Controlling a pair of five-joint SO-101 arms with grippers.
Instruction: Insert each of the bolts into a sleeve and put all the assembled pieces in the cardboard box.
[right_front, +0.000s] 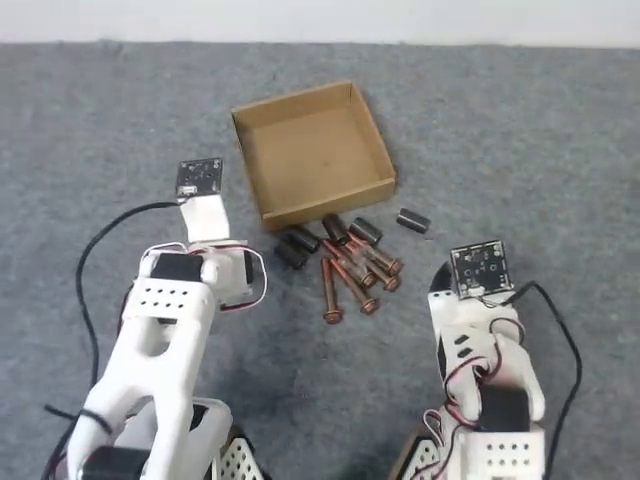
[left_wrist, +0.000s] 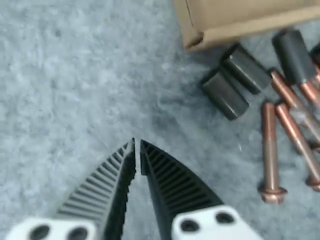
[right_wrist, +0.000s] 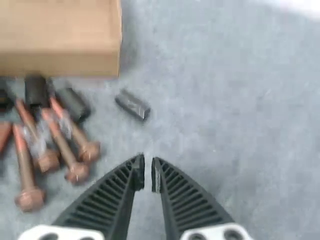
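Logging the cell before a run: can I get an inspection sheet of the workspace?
Surface: grey carpet, flat.
Job's things: cardboard box open, empty; copper bolts clustered on its arm side; black sleeves among them; lone sleeve apart, toward the right arm; whether any bolt sits in a sleeve, cannot tell.
Clutter: nothing seen.
Grippers: left gripper shut, empty, over carpet; right gripper shut, empty, near the lone sleeve.
Cables: black cable loops beside the left arm; second cable beside the right arm.
Surroundings: pale strip beyond the carpet's far edge.
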